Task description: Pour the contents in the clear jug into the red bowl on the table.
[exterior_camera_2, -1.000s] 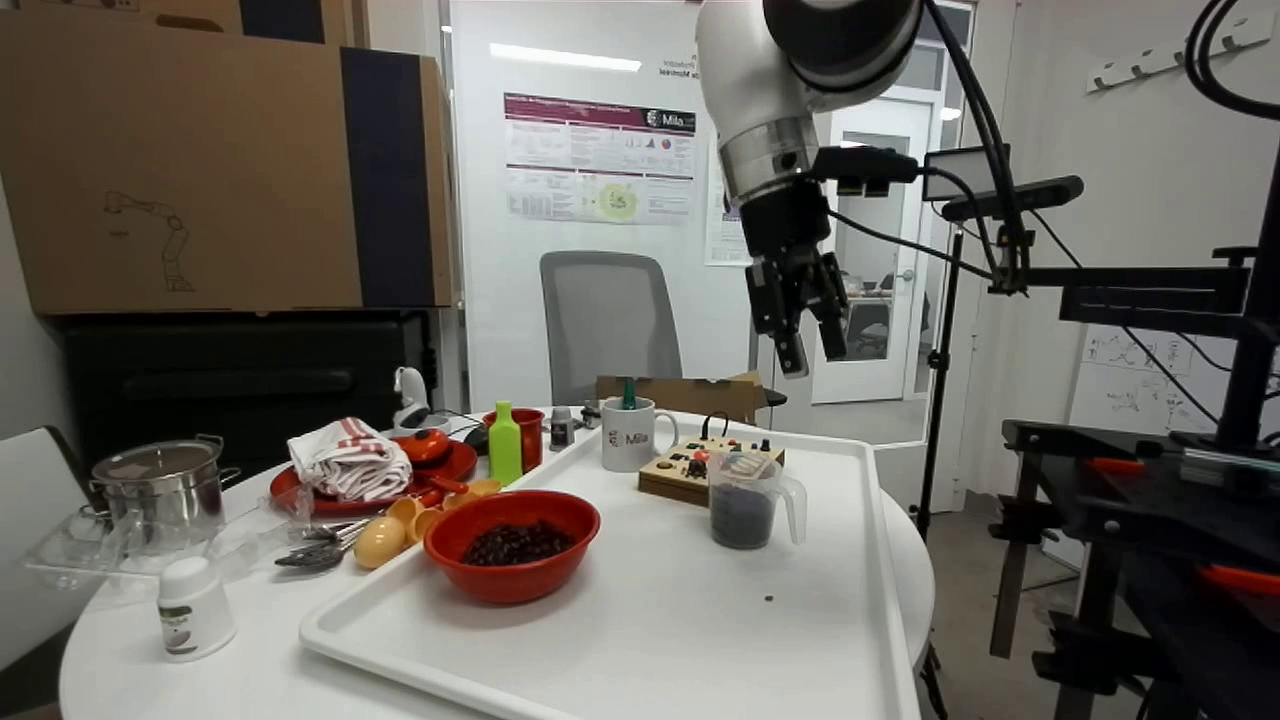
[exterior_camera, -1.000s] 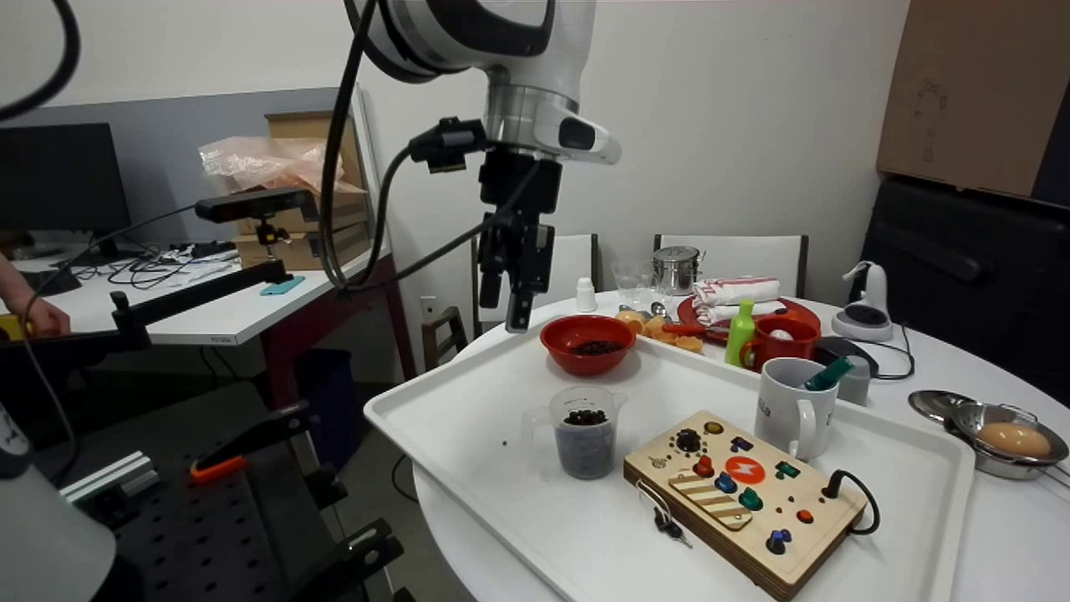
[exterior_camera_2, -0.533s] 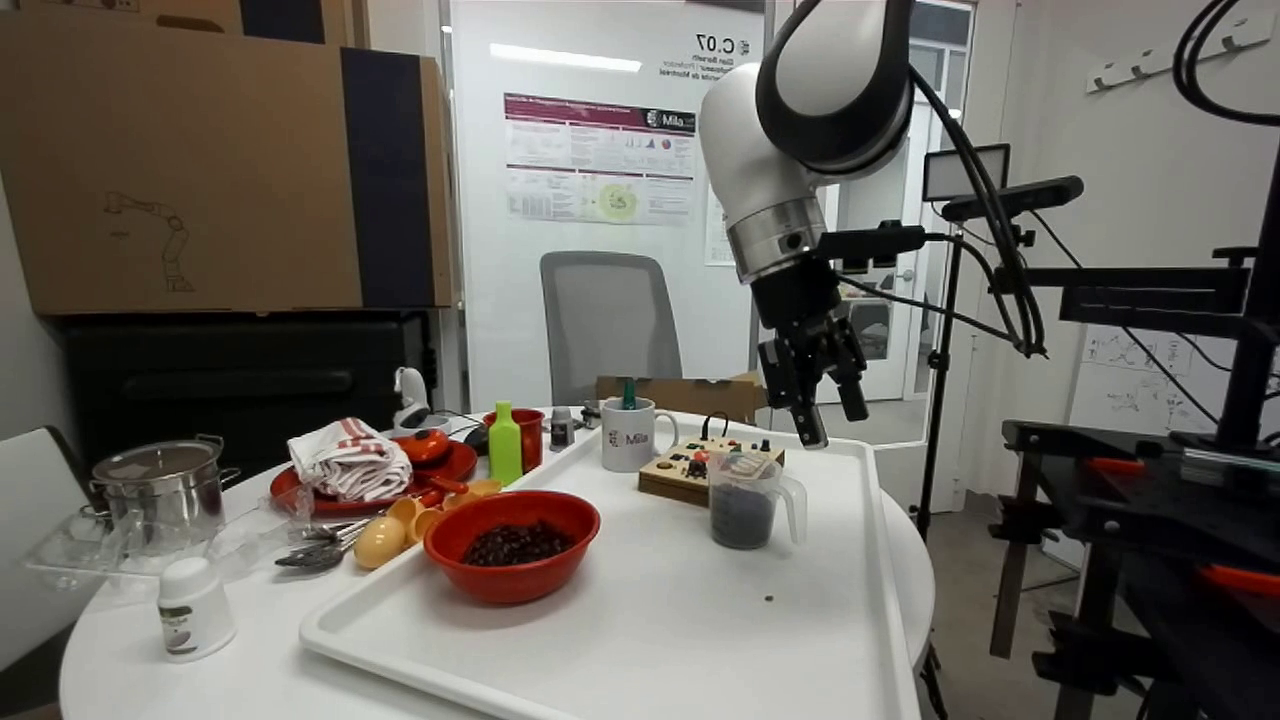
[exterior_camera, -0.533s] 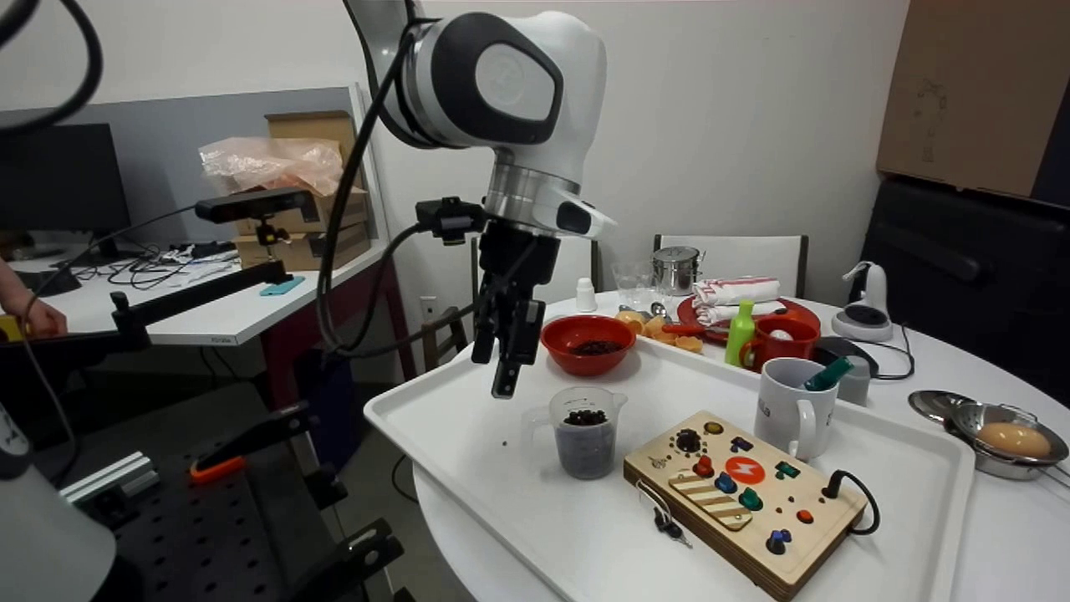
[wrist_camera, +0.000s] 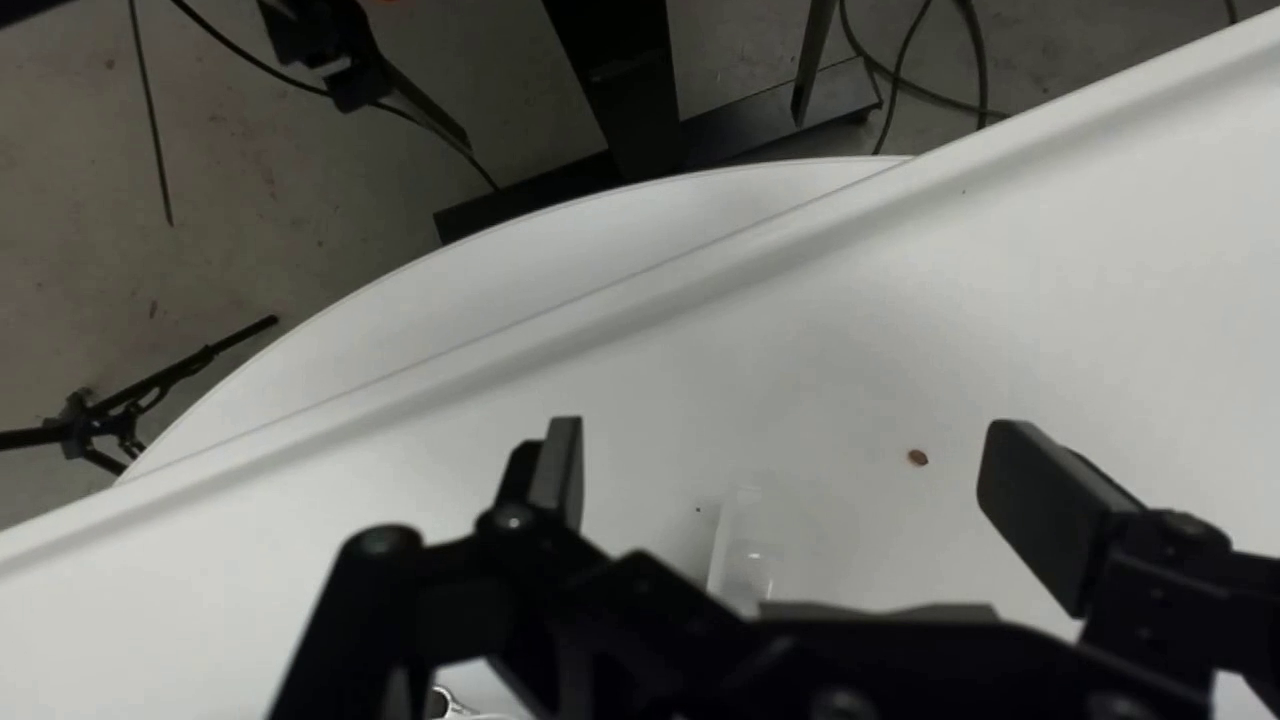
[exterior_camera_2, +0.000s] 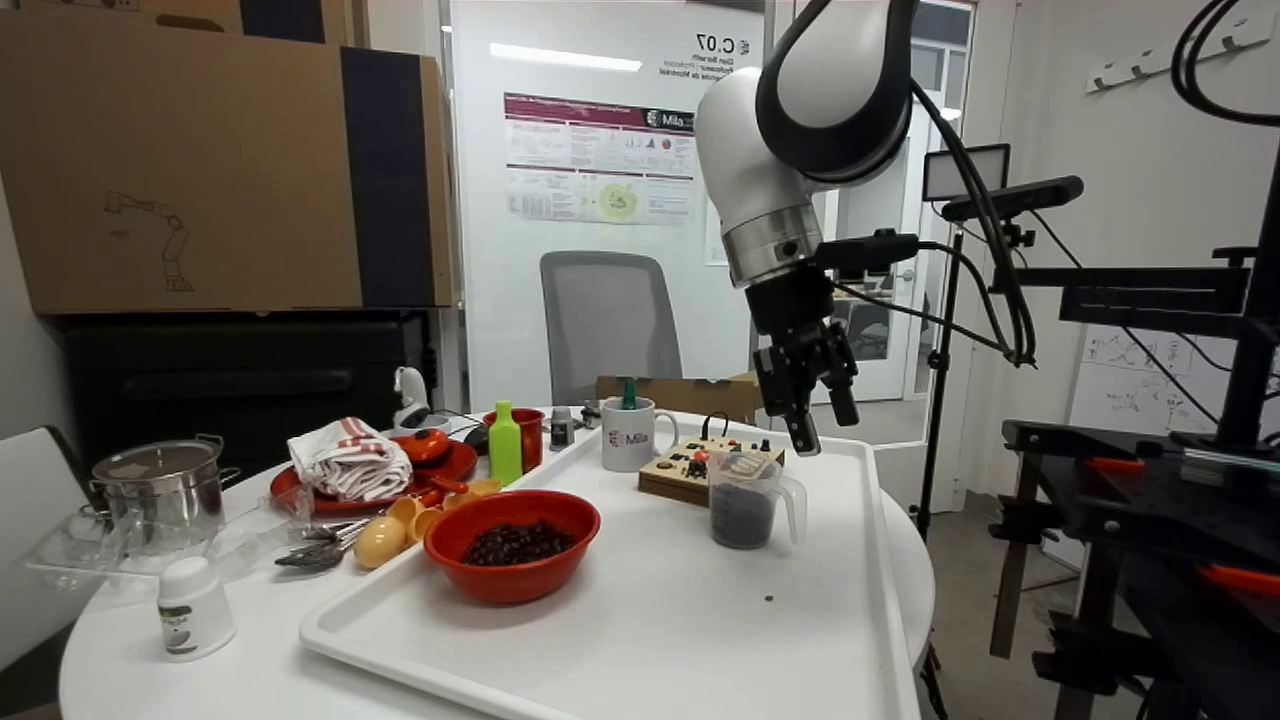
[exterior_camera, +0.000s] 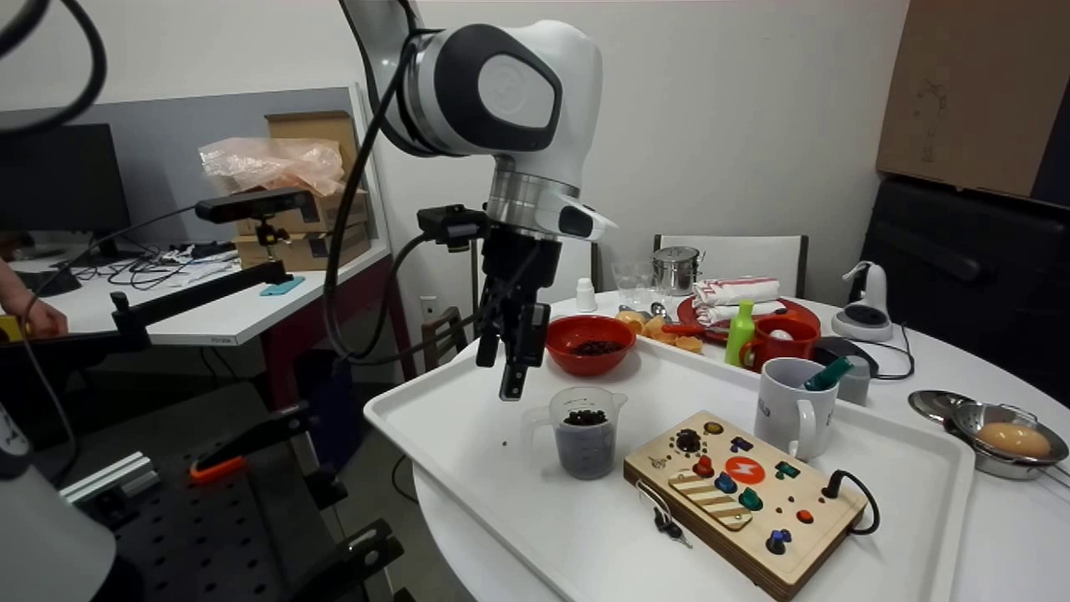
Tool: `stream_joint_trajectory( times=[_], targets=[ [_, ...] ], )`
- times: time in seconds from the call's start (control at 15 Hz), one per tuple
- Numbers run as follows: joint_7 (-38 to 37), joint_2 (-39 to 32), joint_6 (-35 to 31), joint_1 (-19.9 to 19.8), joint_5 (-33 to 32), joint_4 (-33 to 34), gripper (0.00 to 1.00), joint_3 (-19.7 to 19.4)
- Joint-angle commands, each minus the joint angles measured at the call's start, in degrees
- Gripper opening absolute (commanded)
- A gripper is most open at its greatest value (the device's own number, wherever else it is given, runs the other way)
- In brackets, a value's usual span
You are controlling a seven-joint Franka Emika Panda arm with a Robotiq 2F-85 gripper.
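The clear jug [exterior_camera: 588, 451] stands upright on the white table top with the raised rim [exterior_camera: 468, 418]; it also shows in an exterior view [exterior_camera_2: 742, 515]. Dark contents [exterior_camera: 585, 417] show through its wall. The red bowl [exterior_camera: 585, 361] sits near the rim, also seen in an exterior view [exterior_camera_2: 512, 582], with dark bits [exterior_camera_2: 518, 545] inside. My gripper [exterior_camera: 500, 378] is open and empty, above and apart from the jug, as both exterior views [exterior_camera_2: 825, 432] show. In the wrist view the fingers [wrist_camera: 780, 450] are wide apart; the jug's handle [wrist_camera: 735, 560] shows below, its body hidden behind the gripper.
A wooden control box [exterior_camera: 744, 502] with knobs lies beside the jug. A white mug [exterior_camera: 794, 405] stands behind the box. One loose dark bit [wrist_camera: 918, 457] lies on the white surface. A green bottle [exterior_camera_2: 505, 445], egg shells and a metal pot [exterior_camera_2: 160, 490] stand beyond the rim.
My gripper has come down toward the jug over the last second, mostly in the first half, then shifted slightly sideways. It stays open. The jug and the bowl have not moved.
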State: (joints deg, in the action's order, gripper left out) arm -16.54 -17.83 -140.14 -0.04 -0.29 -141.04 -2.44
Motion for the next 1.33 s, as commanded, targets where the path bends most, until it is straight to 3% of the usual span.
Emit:
stream_joint_trajectory(
  times=[0.0, 0.6, 0.87, 1.27],
  targets=[
    [-0.52, -1.83, -4.14, 1.78, -2.33, 0.16, 1.00, -0.96],
    [-7.24, -6.10, -14.27, 3.21, 2.58, -1.43, 1.00, -2.17],
    [-5.68, -6.06, -12.95, 2.95, 2.33, -1.01, 1.00, -2.25],
    [-5.38, -6.71, -20.37, 3.87, 1.61, -1.16, 1.00, -3.36]
  ],
)
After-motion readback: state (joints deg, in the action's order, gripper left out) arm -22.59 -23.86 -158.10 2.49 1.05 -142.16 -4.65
